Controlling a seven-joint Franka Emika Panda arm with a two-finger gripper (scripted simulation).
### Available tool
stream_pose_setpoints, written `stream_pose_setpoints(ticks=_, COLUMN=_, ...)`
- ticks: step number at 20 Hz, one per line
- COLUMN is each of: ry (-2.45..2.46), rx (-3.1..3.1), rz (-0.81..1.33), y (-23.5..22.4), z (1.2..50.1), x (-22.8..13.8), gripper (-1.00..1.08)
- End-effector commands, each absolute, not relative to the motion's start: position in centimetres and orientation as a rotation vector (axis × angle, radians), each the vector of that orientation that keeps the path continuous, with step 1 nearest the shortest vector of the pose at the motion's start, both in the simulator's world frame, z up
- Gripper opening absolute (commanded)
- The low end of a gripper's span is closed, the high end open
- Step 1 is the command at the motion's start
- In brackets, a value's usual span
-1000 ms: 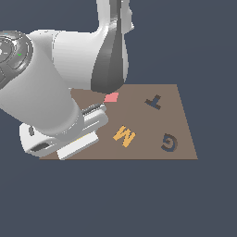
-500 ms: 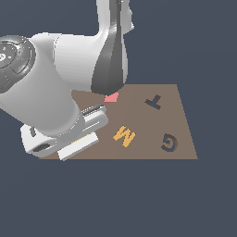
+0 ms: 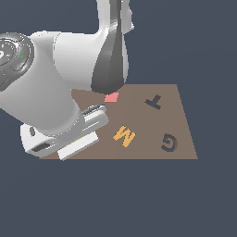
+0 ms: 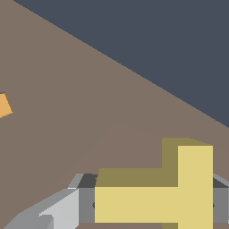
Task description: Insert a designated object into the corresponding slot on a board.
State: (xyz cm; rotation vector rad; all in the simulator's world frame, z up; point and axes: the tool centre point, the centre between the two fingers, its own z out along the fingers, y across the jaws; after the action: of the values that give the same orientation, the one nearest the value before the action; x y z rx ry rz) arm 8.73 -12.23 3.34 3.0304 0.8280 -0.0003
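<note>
Your jaws are closed on the yellow T block [image 4: 156, 197]: in the wrist view it fills the space between the grey fingers [image 4: 85, 205], with its stem lying across them and its crossbar standing upright at one end. The gripper [image 4: 154, 205] holds it just above the brown board [image 3: 139, 148]; whether block and board touch, you cannot tell. In the exterior view the bulky white arm [image 3: 55, 92] hides the block completely, low over the board's end on the exterior view's left. The dark T-shaped slot [image 3: 154, 101] sits well apart from there, near the board's far edge. The orange M block [image 3: 124, 136] lies mid-board, with the dark G-shaped recess [image 3: 169, 142] to the exterior view's right of it.
</note>
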Motion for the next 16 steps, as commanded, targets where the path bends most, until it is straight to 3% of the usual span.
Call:
stream_pose_setpoints(ticks=1, ry=0.832, rx=3.03, rz=-0.001, y=-12.0, z=3.3, x=8.7, gripper=-1.0)
stream_pose_setpoints(ticks=9, ry=0.892, rx=3.012, rz=-0.001, y=-9.4, z=3.4, x=7.7, gripper=-1.0)
stream_pose_setpoints(ticks=16, ry=1.009, rx=2.975, rz=-0.001, y=-4.4, z=3.5, x=5.6, gripper=-1.0)
